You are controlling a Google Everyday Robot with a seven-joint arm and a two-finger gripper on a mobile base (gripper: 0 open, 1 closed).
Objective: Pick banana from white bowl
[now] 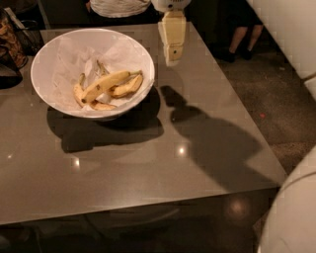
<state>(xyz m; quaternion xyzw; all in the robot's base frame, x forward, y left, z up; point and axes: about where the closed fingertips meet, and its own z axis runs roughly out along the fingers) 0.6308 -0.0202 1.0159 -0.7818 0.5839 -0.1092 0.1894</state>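
Note:
The white bowl point(54, 54) stands at the back left of the grey table, lined with crumpled white paper. The banana point(106, 84), long and yellow with brown spots, lies across the top of shorter yellow pieces point(126, 88) inside it. My gripper point(172, 48) hangs above the table just right of the bowl's rim, cream-coloured and pointing down, apart from the bowl and the banana.
The grey table point(148, 163) has its right edge close to a concrete floor. A person point(118, 6) stands behind the table's far edge. Dark objects point(10, 44) sit at the far left. Part of my white body point(289, 212) fills the lower right corner.

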